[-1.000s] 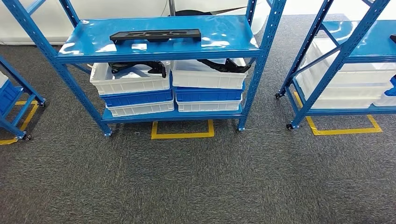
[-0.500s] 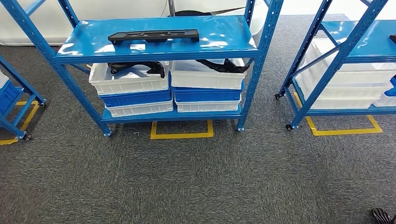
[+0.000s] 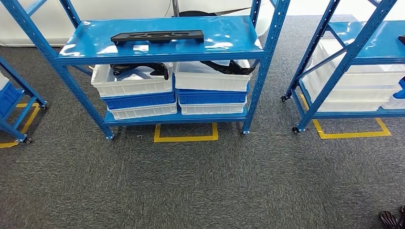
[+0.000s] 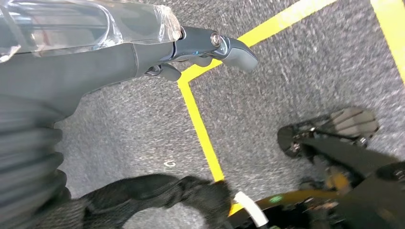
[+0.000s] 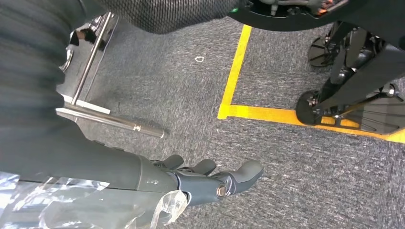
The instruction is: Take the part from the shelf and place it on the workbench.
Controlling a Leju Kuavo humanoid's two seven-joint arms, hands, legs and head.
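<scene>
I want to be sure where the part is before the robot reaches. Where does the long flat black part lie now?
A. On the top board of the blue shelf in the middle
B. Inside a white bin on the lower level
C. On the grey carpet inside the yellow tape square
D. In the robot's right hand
A: the long flat black part lies on the glossy top board of the blue shelf, above the stacked bins.

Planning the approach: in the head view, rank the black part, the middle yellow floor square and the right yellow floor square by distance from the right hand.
1. The right yellow floor square, just ahead of the right hand in the lower right corner.
2. The middle yellow floor square, under the middle shelf.
3. The black part, on that shelf's top board.
</scene>
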